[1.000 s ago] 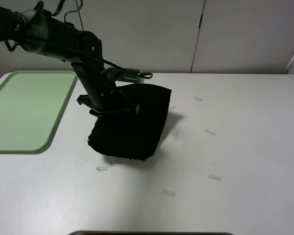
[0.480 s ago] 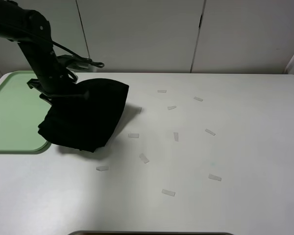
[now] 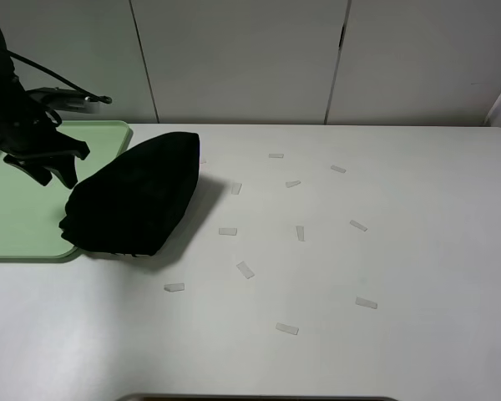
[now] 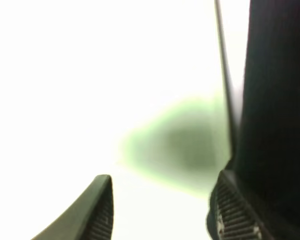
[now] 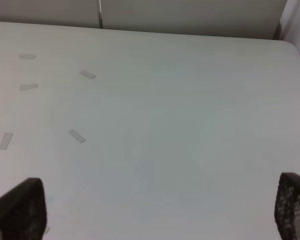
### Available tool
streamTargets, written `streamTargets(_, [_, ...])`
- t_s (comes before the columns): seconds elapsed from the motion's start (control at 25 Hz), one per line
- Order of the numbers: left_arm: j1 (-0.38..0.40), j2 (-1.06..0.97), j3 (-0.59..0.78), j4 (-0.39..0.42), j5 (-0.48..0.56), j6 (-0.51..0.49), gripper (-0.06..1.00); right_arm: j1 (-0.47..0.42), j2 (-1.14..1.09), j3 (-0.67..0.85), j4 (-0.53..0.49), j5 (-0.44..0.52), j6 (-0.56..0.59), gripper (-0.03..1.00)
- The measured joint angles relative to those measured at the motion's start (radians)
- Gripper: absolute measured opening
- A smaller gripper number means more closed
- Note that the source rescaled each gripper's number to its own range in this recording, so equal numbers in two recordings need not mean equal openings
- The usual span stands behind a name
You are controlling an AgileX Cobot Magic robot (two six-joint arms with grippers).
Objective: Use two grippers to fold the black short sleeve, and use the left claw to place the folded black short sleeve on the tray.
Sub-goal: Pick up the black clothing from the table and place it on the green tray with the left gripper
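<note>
The black short sleeve (image 3: 134, 196) lies as a plain black bundle, its left end over the right rim of the light green tray (image 3: 21, 209) and the rest on the white table. My left gripper (image 3: 58, 167) hovers over the tray just left of the bundle. In the left wrist view its jaws (image 4: 162, 200) stand partly apart with only bright table and blurred green tray (image 4: 180, 140) between them; dark cloth (image 4: 280, 125) sits outside one finger. The right gripper (image 5: 157, 205) is open wide over bare table, out of the exterior high view.
Several small pale tape strips (image 3: 246, 269) are scattered over the white table to the right of the bundle. White cabinet doors stand behind the table's far edge. A dark rounded object (image 3: 259, 398) shows at the near edge.
The left arm swung left from the table's middle to over the tray, carrying the bundle along. The bundle now rests across the tray's right rim, with the gripper left of it.
</note>
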Motion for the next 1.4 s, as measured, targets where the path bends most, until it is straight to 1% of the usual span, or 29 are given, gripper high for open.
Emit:
streamTargets(0.12, [0.000, 0.000, 0.000, -0.074, -0.008, 0.041, 0.45, 0.000, 0.000, 0.000, 0.000, 0.000, 0.000, 1.00])
streamTargets(0.28, [0.000, 0.000, 0.000, -0.194, -0.012, 0.120, 0.46, 0.000, 0.000, 0.000, 0.000, 0.000, 0.000, 1.00])
streamTargets(0.4, [-0.001, 0.000, 0.000, -0.271, -0.013, 0.175, 0.51, 0.000, 0.000, 0.000, 0.000, 0.000, 0.000, 1.00])
streamTargets(0.48, [-0.008, 0.000, 0.000, -0.293, -0.020, 0.197, 0.54, 0.000, 0.000, 0.000, 0.000, 0.000, 0.000, 1.00])
streamTargets(0.56, [-0.021, 0.000, 0.000, -0.296, -0.027, 0.205, 0.57, 0.000, 0.000, 0.000, 0.000, 0.000, 0.000, 1.00])
streamTargets(0.64, [-0.039, 0.000, 0.000, -0.296, -0.033, 0.206, 0.62, 0.000, 0.000, 0.000, 0.000, 0.000, 0.000, 1.00])
streamTargets(0.8, [-0.079, 0.001, 0.000, -0.257, -0.048, 0.191, 0.81, 0.000, 0.000, 0.000, 0.000, 0.000, 0.000, 1.00])
streamTargets(0.88, [-0.096, 0.001, 0.000, -0.222, -0.045, 0.153, 0.86, 0.000, 0.000, 0.000, 0.000, 0.000, 0.000, 1.00])
streamTargets(1.0, [-0.108, 0.001, 0.000, -0.159, -0.009, 0.073, 0.89, 0.000, 0.000, 0.000, 0.000, 0.000, 0.000, 1.00])
streamTargets(1.08, [-0.110, 0.002, 0.000, -0.127, 0.001, 0.047, 0.89, 0.000, 0.000, 0.000, 0.000, 0.000, 0.000, 1.00])
streamTargets(1.28, [-0.111, 0.019, 0.000, -0.115, -0.022, 0.041, 0.89, 0.000, 0.000, 0.000, 0.000, 0.000, 0.000, 1.00])
streamTargets(1.4, [-0.125, 0.063, 0.001, -0.137, -0.053, 0.061, 0.89, 0.000, 0.000, 0.000, 0.000, 0.000, 0.000, 1.00])
